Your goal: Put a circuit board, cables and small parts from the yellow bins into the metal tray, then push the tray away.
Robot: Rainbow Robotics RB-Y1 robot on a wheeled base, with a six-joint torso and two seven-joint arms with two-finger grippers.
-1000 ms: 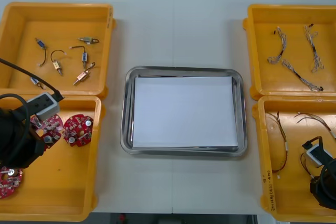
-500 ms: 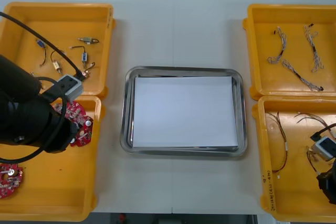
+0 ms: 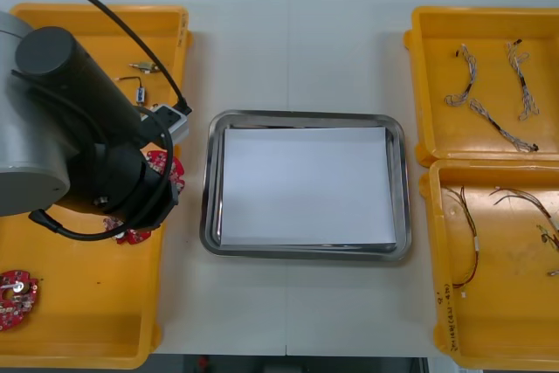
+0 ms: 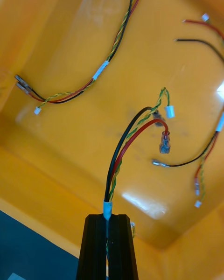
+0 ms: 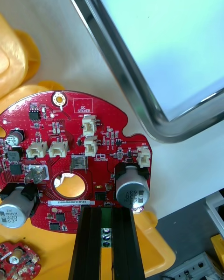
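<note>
The left end effector [image 5: 103,214], pinching a circuit board [image 5: 70,158] by its green terminal block, has swung across its yellow bin [image 3: 87,303] toward the metal tray [image 5: 121,70]. The right end effector [image 4: 107,221] pinches a cable [image 4: 130,144]. That grip may slip, dropping the board short.

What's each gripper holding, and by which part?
Left gripper: red circuit board, by its green terminal block. Right gripper: red, black and yellow cable, at its white band.
</note>
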